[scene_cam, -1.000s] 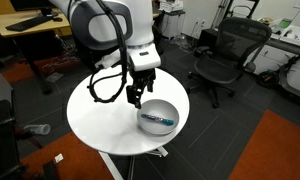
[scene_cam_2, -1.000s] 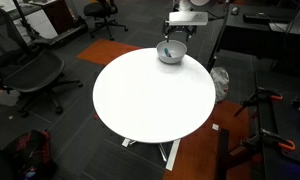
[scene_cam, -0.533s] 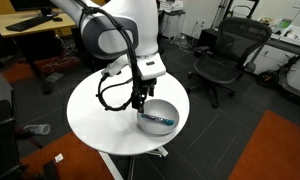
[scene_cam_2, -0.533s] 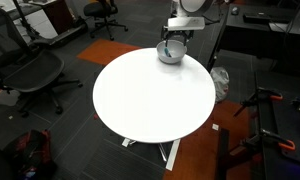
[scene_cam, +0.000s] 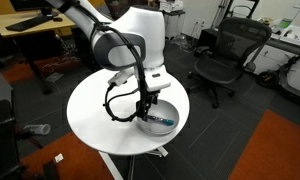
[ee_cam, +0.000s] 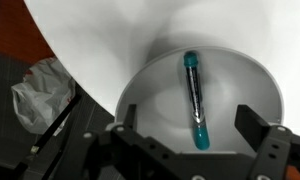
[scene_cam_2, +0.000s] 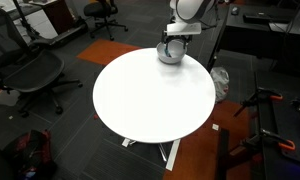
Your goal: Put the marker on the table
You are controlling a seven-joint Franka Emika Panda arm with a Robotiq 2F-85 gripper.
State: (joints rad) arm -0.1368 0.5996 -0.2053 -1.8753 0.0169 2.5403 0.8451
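The bowl (scene_cam: pixel 158 117) sits on the table (scene_cam: pixel 95 110), close to the table's edge. In both exterior views most of the tabletop spreads away to 1 side of the bowl. The marker (ee_cam: pixel 194 100) lies inside the bowl, flat on its bottom, running from near 1 wall toward the opposite wall. The gripper (ee_cam: pixel 190 138) hangs directly over the bowl, its jaws standing 1 on each side of the marker and apart from it. Past the bowl and off the table's edge, a crumpled bag (ee_cam: pixel 40 90) lies on the floor. In an exterior view, an office chair (scene_cam: pixel 225 55) stands well behind the bowl. A desk (scene_cam: pixel 30 25) stands well apart from the bowl, beyond the table's far side.
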